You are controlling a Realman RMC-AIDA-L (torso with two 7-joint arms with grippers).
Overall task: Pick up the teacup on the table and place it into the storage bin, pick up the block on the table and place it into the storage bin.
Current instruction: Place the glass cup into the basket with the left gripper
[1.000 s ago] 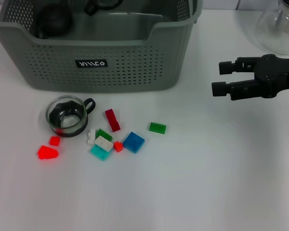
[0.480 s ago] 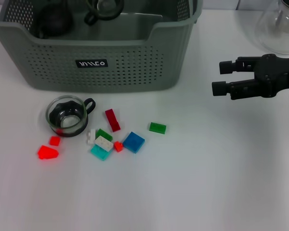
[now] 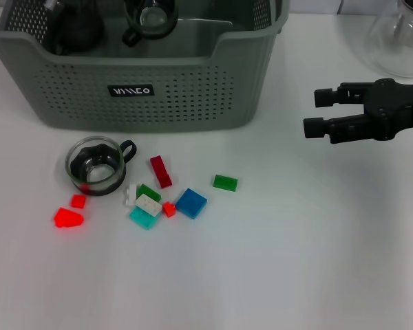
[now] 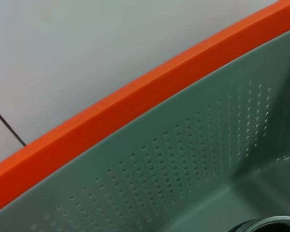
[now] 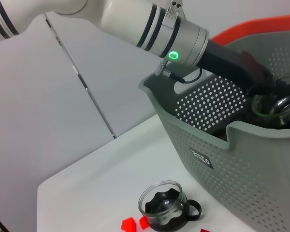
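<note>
The grey-green storage bin (image 3: pixel 144 89) stands at the back left of the table. My left gripper (image 5: pixel 261 87) reaches inside it, shut on a glass teacup (image 3: pixel 151 15) with a dark handle, held just above the bin floor. A second glass teacup (image 3: pixel 95 166) with a black base stands on the table in front of the bin. Beside it lie several blocks: a bright red one (image 3: pixel 67 218), a dark red one (image 3: pixel 160 171), a blue one (image 3: pixel 191 203) and a green one (image 3: pixel 225 182). My right gripper (image 3: pixel 316 111) hovers open over the table to the right of the bin, holding nothing.
A clear glass vessel (image 3: pixel 399 38) stands at the back right corner. An orange edge (image 4: pixel 135 101) runs behind the bin's far wall. Bare white table lies in front of the blocks and under the right arm.
The teacup held in the left gripper has come down and nearer inside the bin. The right arm, the table teacup and the blocks have not moved.
</note>
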